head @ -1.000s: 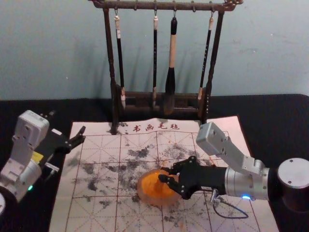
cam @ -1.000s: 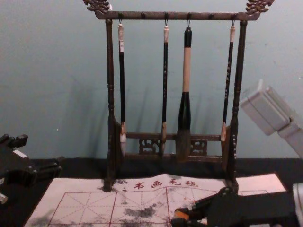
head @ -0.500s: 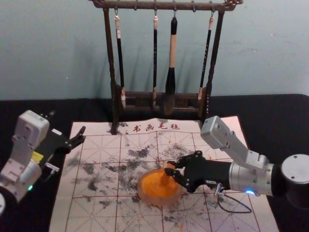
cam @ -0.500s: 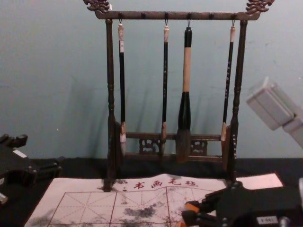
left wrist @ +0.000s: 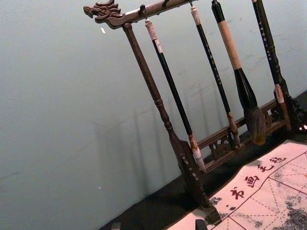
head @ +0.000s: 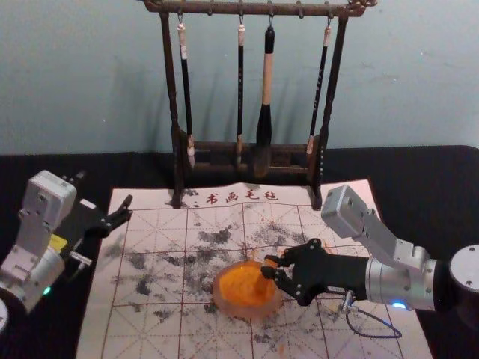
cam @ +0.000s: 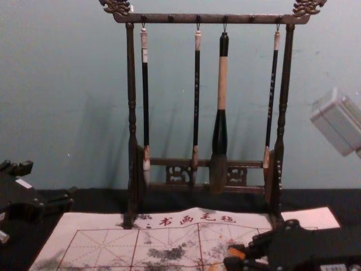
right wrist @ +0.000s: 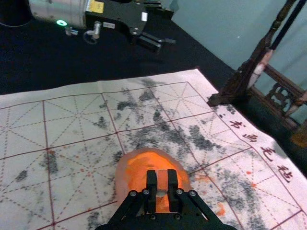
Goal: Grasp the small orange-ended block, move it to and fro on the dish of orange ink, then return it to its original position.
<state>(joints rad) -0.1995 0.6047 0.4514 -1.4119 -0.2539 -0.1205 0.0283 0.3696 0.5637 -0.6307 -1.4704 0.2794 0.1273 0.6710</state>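
A blue-grey wall (head: pixel 90 82) is rising behind the brush rack (head: pixel 224 9); over the orange ink dish (head: pixel 221 302), the right gripper's (head: pixel 268 266) jaws are grasping the block (right wrist: pixel 162 180), while the left gripper (head: pixel 105 190) is idling at the left, jaws parted

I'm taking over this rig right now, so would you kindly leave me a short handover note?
Right gripper: shut on the block, at the right side of the orange ink dish.
Left gripper: open and idle at the mat's left side.
Done: block grasped and brought to the dish. I can't tell whether it touches the ink, or how much rubbing is complete.
Left: any remaining to-and-fro strokes, then returning the block to its original position, which these pictures don't identify.
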